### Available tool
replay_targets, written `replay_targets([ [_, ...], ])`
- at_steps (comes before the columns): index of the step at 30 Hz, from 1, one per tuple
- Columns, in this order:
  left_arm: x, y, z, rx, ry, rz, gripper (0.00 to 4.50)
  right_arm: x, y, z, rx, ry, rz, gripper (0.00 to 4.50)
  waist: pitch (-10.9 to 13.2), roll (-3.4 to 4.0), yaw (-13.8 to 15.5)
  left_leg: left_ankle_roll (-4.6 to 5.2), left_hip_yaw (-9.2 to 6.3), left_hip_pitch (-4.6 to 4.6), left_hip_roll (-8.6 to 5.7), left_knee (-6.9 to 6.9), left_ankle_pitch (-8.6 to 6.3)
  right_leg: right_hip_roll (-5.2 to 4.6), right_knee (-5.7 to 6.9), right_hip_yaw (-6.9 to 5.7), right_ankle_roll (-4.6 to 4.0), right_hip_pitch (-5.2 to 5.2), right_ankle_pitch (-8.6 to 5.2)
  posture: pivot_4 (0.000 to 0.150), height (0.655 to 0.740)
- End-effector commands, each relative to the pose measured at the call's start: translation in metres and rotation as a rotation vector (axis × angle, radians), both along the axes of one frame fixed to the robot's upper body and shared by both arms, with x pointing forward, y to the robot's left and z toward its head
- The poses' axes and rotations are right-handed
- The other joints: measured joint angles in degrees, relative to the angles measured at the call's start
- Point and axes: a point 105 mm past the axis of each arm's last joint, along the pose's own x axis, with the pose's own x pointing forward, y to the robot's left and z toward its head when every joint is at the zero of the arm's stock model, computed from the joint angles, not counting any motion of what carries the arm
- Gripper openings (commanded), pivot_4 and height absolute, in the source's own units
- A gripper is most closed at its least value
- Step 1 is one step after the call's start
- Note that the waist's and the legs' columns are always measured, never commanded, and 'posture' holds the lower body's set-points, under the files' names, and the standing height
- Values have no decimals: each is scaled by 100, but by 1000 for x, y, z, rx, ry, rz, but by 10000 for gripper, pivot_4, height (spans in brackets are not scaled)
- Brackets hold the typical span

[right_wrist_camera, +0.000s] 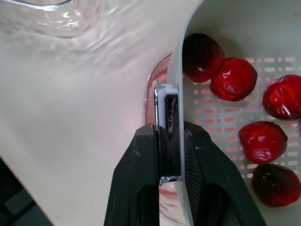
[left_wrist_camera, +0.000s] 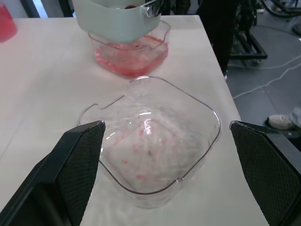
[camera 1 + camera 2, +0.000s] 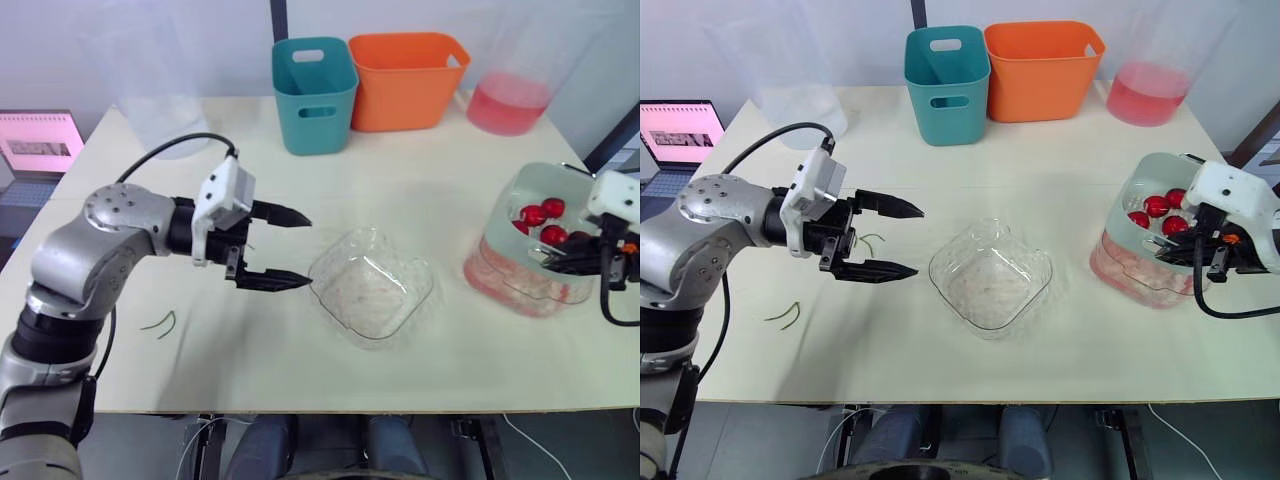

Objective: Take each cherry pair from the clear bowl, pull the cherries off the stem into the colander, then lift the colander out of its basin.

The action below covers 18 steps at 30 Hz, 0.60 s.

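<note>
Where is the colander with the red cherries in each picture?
Left eye view: the colander is on the robot's right, to the right of the clear bowl.
Right eye view: the colander is in the same place, right of the clear bowl.
Left wrist view: the colander is beyond the clear bowl, sitting in its pink basin.
Right wrist view: the colander has its wall pinched by the right gripper, with cherries inside.
Shared landmark: the clear bowl.

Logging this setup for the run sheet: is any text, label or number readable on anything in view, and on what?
Laptop screen: pink page with a dark strip, too small and blurred to read.
Teal bin, orange bin, clear bowl, colander: no markings visible.
</note>
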Motion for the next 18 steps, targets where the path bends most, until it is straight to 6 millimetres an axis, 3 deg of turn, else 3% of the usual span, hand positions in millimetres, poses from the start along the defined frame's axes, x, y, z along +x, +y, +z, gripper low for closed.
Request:
replay_targets([
  [1, 2, 2, 8, -20, -42, 10, 45000, -1, 2, 23, -21, -66, 19, 2073, 0, 0, 1, 0, 0, 0, 0, 0, 0, 0, 0, 0, 0, 0, 0, 1500, 7400],
  [8, 15, 8, 6, -35, -33, 48, 45000, -2, 3, 27, -11, -69, 16, 2073, -1, 1, -2, 0, 0, 0, 1, 0, 0, 1, 1, -1, 0, -1, 0, 1500, 7400],
  [18, 18, 6, 8, -40, -45, 48, 45000, -3, 4, 26, -5, -71, 13, 2073, -1, 1, 1, -1, -1, 0, 1, 1, 0, 0, 1, 0, 0, -1, 0, 1500, 7400],
])
